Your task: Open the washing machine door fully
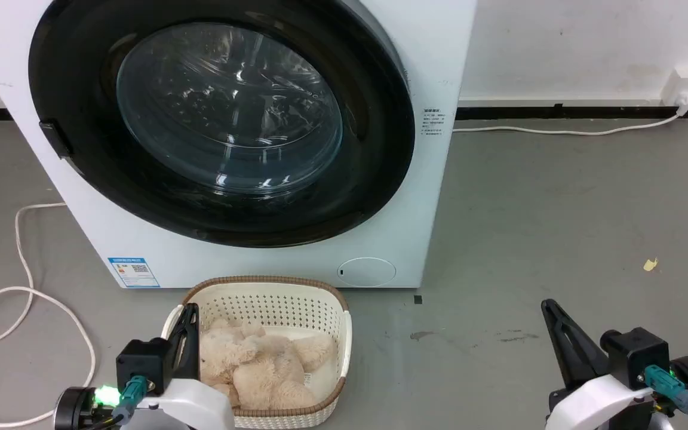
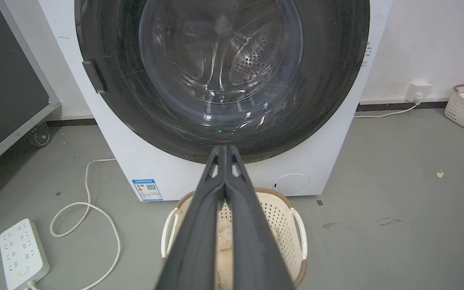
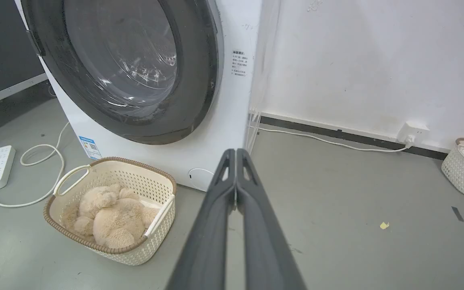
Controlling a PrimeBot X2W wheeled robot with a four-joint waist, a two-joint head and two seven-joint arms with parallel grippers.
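Head view: large round glossy black washing machine door with bulging clear glass window, seemingly shut against boxy white front-loading washing machine, up and ahead of both pincers. Left gripper closed on nothing, nearer small black tab on door's left rim (likely the pull point) than right gripper, likewise closed and empty. Left wrist view: fingers pressed together, pointing at door's lower rim over cream perforated plastic basket. Right wrist view: blue sticker with QR code, small black print beside door, both unreadable.

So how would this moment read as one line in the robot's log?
washing machine door: closed | left gripper: shut, empty, clear of door | right gripper: shut, empty | laundry basket: plush toy inside
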